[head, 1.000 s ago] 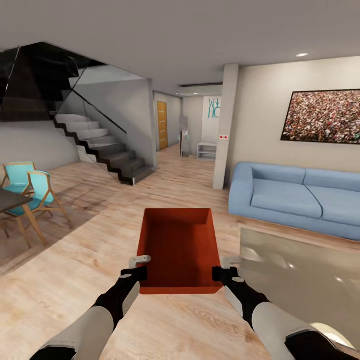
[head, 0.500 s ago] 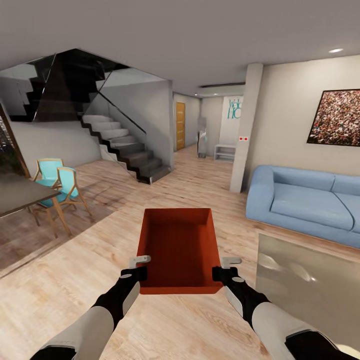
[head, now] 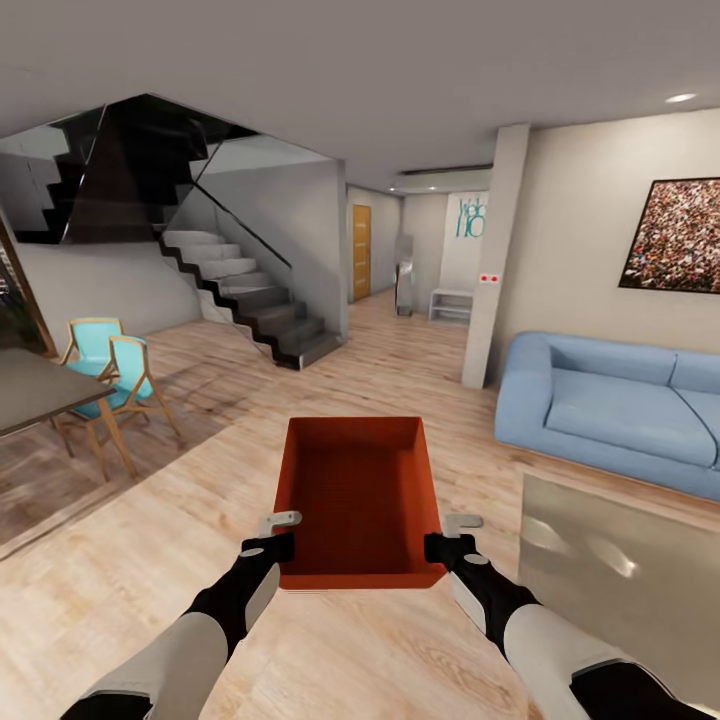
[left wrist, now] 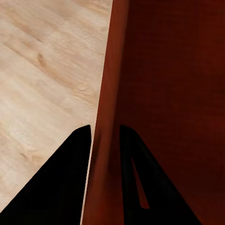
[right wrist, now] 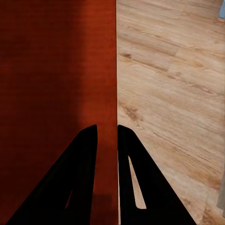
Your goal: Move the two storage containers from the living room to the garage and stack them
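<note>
Head view: one bin [head: 360, 500] held up in front of the trunk, over the plank floor [head: 200, 480], open side up, nothing in it. Left gripper [head: 272, 535] on its left wall near the near corner, right gripper [head: 452, 535] on the right wall likewise. Setting is the living room: 1 blue sofa [head: 610, 400], 1 staircase [head: 250, 300], 2 teal chairs [head: 110, 370] by 1 dark table [head: 30, 385], 1 picture [head: 675, 235] on the wall, 1 pale glossy tabletop [head: 620, 570] at lower right. Bins counted: 1. No concrete, no panelled door, so garage not reached, I'd say.

Left wrist view: 2 dark fingers [left wrist: 70, 178] straddle the bin's thin wall [left wrist: 105, 117], one outside over the planks, one inside. Clamped on the wall, no gap to speak of.

Right wrist view: same deal. 2 fingers [right wrist: 79, 178] either side of the wall [right wrist: 110, 70], pinched onto it, planks beyond.

Progress, as a judgement: early. Bin 1 lifted and in carry, both claws gripping. Left to do: haul it to the garage, set it on the concrete, fetch bin 2, stack it on top.
</note>
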Available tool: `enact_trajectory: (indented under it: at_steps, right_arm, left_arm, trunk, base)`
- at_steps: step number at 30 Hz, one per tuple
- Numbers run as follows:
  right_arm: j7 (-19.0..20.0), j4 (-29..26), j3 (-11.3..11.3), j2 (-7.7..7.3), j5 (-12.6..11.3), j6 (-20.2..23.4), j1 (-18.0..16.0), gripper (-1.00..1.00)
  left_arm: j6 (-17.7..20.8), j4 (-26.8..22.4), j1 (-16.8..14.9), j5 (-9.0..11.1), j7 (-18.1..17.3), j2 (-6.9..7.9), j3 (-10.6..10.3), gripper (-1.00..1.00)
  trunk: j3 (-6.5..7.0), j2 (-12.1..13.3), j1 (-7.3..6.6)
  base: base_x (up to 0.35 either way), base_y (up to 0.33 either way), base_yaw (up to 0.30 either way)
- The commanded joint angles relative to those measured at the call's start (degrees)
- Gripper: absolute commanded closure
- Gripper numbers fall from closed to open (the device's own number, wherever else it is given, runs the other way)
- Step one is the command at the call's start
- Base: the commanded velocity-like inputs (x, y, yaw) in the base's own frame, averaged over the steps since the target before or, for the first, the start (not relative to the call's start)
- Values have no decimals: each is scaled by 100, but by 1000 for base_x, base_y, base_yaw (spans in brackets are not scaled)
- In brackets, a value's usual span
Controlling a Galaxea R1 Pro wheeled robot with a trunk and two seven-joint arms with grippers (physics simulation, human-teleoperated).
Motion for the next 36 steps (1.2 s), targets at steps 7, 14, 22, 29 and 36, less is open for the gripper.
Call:
enact_trajectory:
  at_steps: [7,14,22,29,36]
  right_arm:
    - [-48,21,-76,-5,-73,-16,-2,100]
    - [-48,21,-76,-6,-73,-13,-2,100]
    - [-48,21,-76,-6,-73,-23,-2,100]
    - [-48,21,-76,-6,-73,-24,-2,100]
    - [-48,21,-76,-6,-73,-27,-2,100]
  left_arm:
    - [30,-36,-2,-111,251,189,84,100]
    - [31,-36,-2,-111,251,189,87,100]
    - [31,-36,-2,-111,251,189,87,100]
    - [30,-36,-2,-108,251,191,87,100]
    - [30,-36,-2,-111,251,192,87,100]
  trunk:
    - [-2,-4,5]
    - [-2,-4,5]
    - [-2,-4,5]
    - [-2,-4,5]
    - [-2,-4,5]
  base:
    - [319,0,0]
    - [321,0,0]
    - [321,0,0]
    - [321,0,0]
    - [321,0,0]
